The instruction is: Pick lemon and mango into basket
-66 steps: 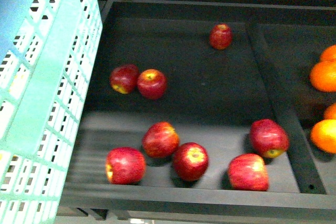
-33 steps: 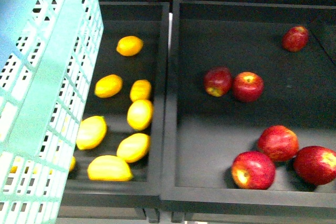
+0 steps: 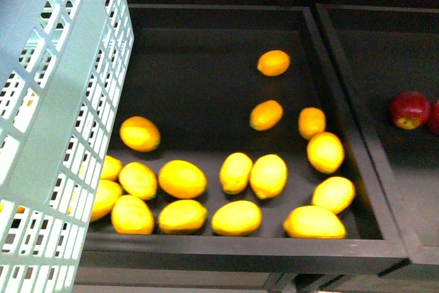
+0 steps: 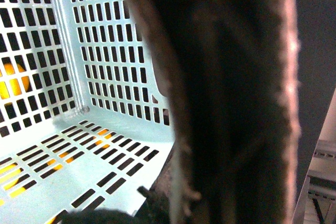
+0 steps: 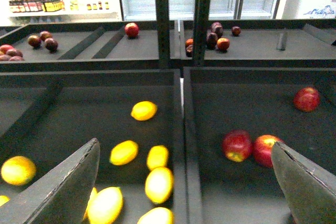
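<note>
— What do we see of the left gripper?

— Almost nothing. In the left wrist view a dark band [image 4: 226, 103] with fuzzy brown edges, blurred and very near the lens, covers the middle. The fingers on that side are hidden, so we can't say whether they are clenched or released.

— And the right gripper [image 5: 184, 145]?

— Its two grey fingers [image 5: 63, 182] are cut off by the lower corners of the right wrist view. They are spread wide, with nothing between them and touching nothing. They hang above the divider between two trays.

— Where do we put the lemon [image 3: 274, 62]?

— It lies alone at the far end of the tray [image 3: 233, 250], apart from the rest. It also shows in the right wrist view [image 5: 143, 110]. A few more small orange-yellow ones lie nearer, and the longer yellow fruit [image 3: 268, 176] crowd the near edge. Some of these touch each other.

— And the basket [image 3: 62, 135]?

— It fills the left of the front view, tilted and cut off by the frame, and it covers the tray's left end. Yellow fruit shows through its slots. From inside [image 4: 105, 51] we see its slotted wall and floor.

— Anything beyond that?

— Red apples [image 3: 409, 110] sit in the next tray [image 3: 384, 46]. The dark fruit [image 5: 215, 32] on the back shelf is too small to name.
</note>
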Action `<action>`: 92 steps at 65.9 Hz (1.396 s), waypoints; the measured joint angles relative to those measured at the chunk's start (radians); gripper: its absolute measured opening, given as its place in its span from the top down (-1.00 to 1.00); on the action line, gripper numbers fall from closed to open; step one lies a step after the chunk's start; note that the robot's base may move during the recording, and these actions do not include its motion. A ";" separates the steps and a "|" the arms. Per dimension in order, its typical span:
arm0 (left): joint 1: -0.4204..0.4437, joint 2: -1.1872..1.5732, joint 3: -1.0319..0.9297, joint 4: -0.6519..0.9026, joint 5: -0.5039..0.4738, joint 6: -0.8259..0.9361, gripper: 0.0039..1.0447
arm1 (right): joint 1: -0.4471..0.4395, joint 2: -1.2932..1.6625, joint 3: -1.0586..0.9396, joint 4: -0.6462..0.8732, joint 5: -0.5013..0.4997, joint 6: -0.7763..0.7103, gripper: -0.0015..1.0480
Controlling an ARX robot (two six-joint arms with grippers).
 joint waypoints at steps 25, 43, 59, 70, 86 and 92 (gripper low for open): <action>0.000 0.000 0.000 0.000 0.000 -0.001 0.92 | 0.000 0.000 0.000 0.001 0.001 0.000 -0.83; 0.009 -0.003 0.000 0.000 -0.032 0.016 0.92 | -0.002 0.000 0.000 0.000 -0.009 0.000 -0.83; 0.002 0.107 0.071 -0.084 0.141 0.290 0.92 | -0.002 0.000 0.000 0.000 -0.005 0.000 -0.83; -0.024 0.310 0.156 0.015 0.139 0.478 0.92 | -0.002 0.000 0.000 0.000 -0.002 0.000 -0.83; -0.131 0.573 0.352 0.079 0.274 0.534 0.92 | -0.002 0.000 0.000 0.000 -0.002 0.000 -0.83; -0.188 0.639 0.413 0.057 0.338 0.577 0.92 | -0.002 0.000 0.000 0.000 -0.001 0.000 -0.83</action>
